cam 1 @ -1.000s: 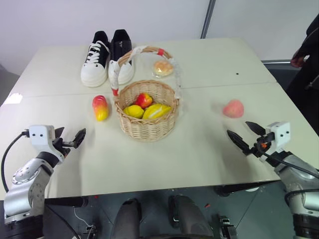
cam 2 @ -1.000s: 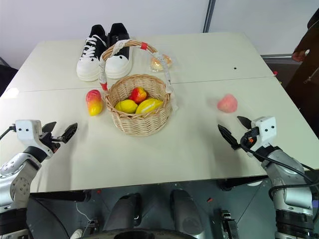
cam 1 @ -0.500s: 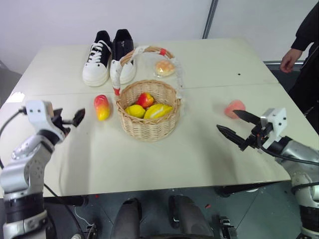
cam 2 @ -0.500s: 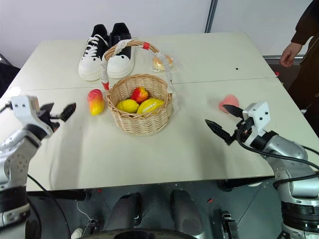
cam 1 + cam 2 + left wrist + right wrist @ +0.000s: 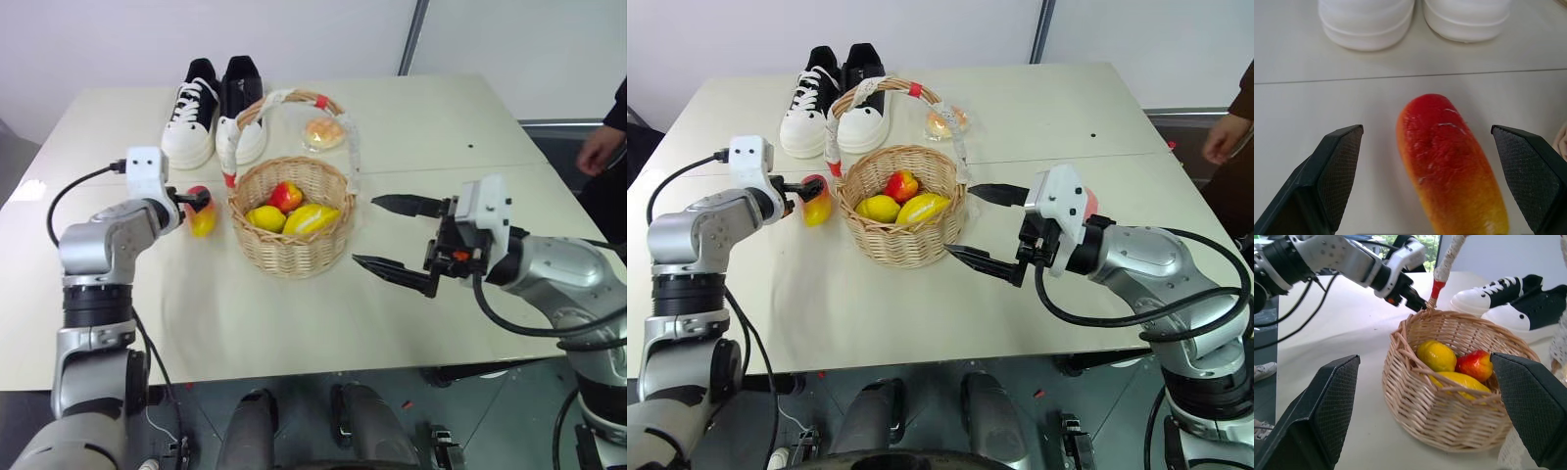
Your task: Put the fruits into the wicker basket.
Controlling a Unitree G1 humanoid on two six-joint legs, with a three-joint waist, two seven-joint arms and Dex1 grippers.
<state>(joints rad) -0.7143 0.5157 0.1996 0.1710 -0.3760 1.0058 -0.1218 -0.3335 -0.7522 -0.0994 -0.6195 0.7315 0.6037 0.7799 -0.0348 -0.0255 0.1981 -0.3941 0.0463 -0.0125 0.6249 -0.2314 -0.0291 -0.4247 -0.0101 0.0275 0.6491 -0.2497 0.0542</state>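
Note:
The wicker basket (image 5: 290,247) stands mid-table with a round yellow fruit (image 5: 264,217), a red one (image 5: 285,196) and an oblong yellow one (image 5: 310,217) inside. Just left of it the red-to-yellow mango (image 5: 1449,161) lies on the table. My left gripper (image 5: 195,200) is open at the mango's near end, one finger on each side, not touching it. To the right of the basket, above the table, my right gripper (image 5: 363,231) is open and empty, pointing at the basket (image 5: 1449,431). Behind its white body a sliver of the pink peach (image 5: 1088,204) shows.
A pair of black-and-white shoes (image 5: 211,113) stands behind the basket, and a wrapped bun (image 5: 321,134) lies beside its handle. A person's hand (image 5: 600,149) hangs at the table's right edge. Bare table (image 5: 294,323) lies in front of the basket.
My left gripper has moved forward and right, up to the mango. The right gripper has swung left and up from the table's right side toward the basket, now covering most of the peach.

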